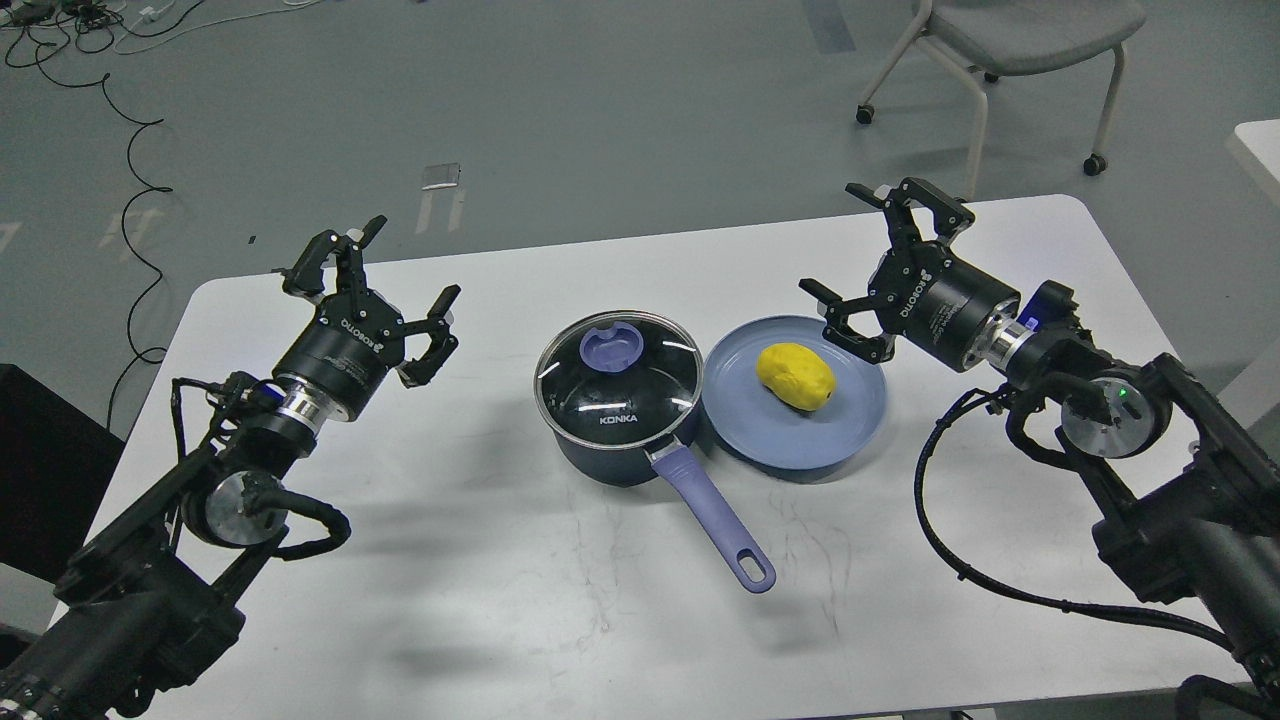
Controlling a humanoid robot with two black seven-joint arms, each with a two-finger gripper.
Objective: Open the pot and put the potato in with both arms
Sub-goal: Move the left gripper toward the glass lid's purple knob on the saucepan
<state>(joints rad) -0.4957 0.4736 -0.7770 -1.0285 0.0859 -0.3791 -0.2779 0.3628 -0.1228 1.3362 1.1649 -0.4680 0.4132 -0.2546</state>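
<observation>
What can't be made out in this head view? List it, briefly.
- Inside of the pot: hidden by the reflective glass lid, head view.
- Far side of the potato and the plate under it: hidden by the potato itself.
- Chair: top cut off by the upper edge.
- Left gripper and right gripper: open; their arms' bases are cut off by the bottom corners.

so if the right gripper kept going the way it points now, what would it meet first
Probably nothing on the table: the right gripper, fingers spread, points up-left, past the plate's far rim, above the potato. Depth is unclear.
</observation>
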